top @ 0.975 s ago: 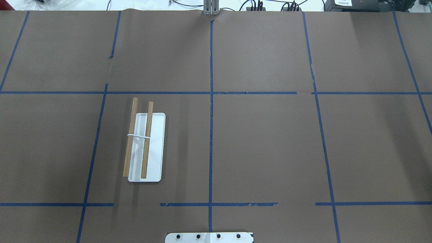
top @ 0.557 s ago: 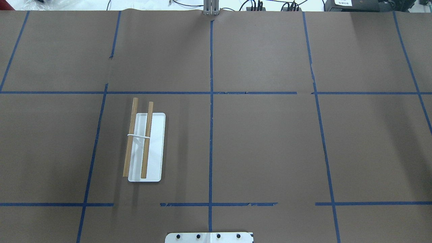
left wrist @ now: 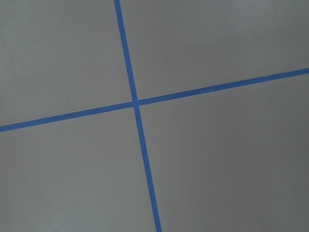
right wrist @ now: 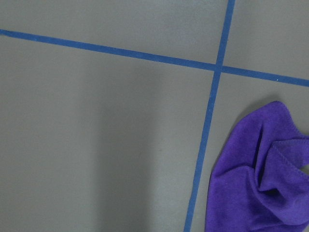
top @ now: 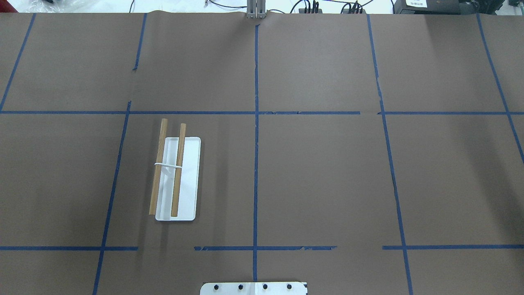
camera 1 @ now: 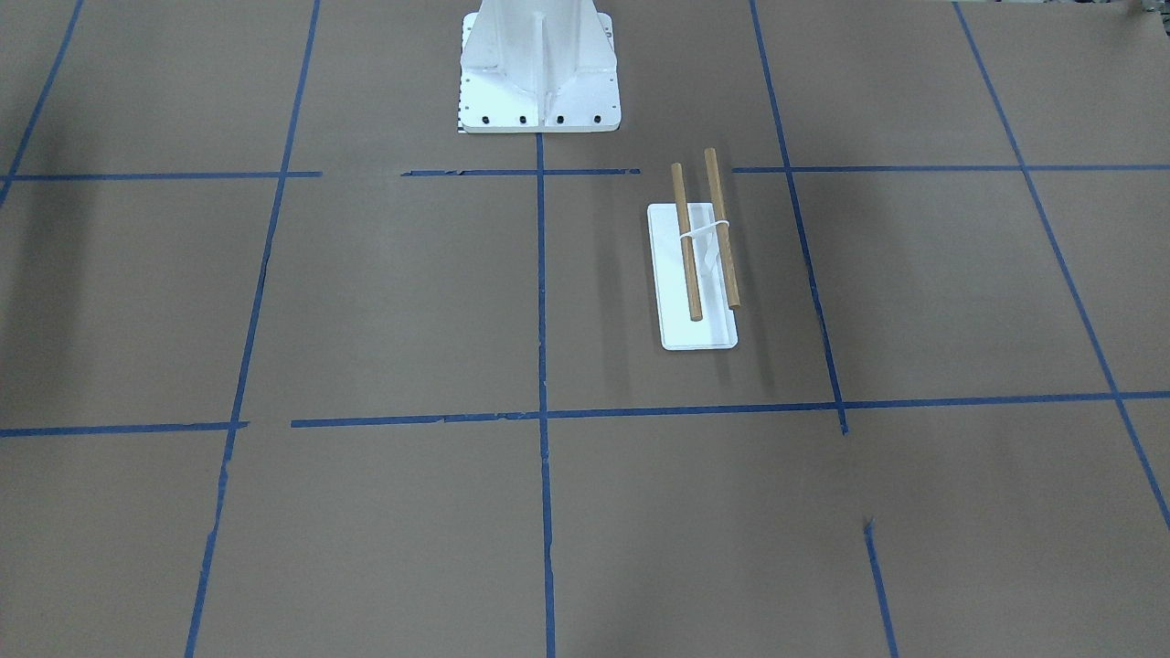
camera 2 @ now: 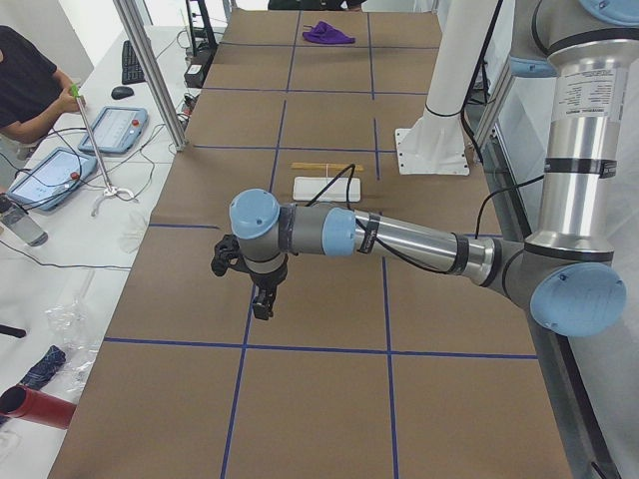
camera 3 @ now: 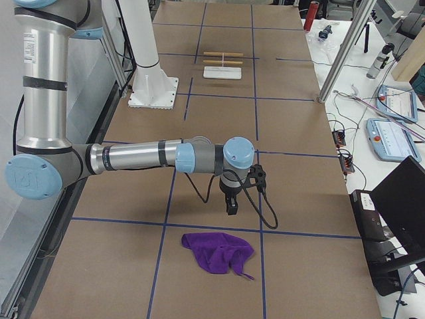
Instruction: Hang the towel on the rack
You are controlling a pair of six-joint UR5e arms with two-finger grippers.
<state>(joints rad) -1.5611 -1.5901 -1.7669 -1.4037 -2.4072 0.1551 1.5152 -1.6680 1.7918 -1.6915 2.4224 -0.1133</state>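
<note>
The right gripper hangs over the counter on a long, outstretched arm, pointing down; only a side view catches it, so I cannot tell whether its fingers are apart or together, and nothing appears to be in them. The left gripper hangs the same way at the opposite end of the counter, its state equally unreadable; its wrist camera shows only crossing blue tape lines. The towel lies crumpled on the counter near the right gripper, just past a tape line from it, and fills the lower right corner of the right wrist view. The rack stands upright on the robot's left half, well apart from the towel, both wooden rods bare. The step in hand looks like the approach to the towel, with no grasp made yet. The next move calls for shifting the right gripper over the cloth, coming down and pinching an edge or fold, then a long carry toward the rack, perhaps with a hand-over. A small label on the near arm and another on a dark box are too small to read; no brand shows.
</note>
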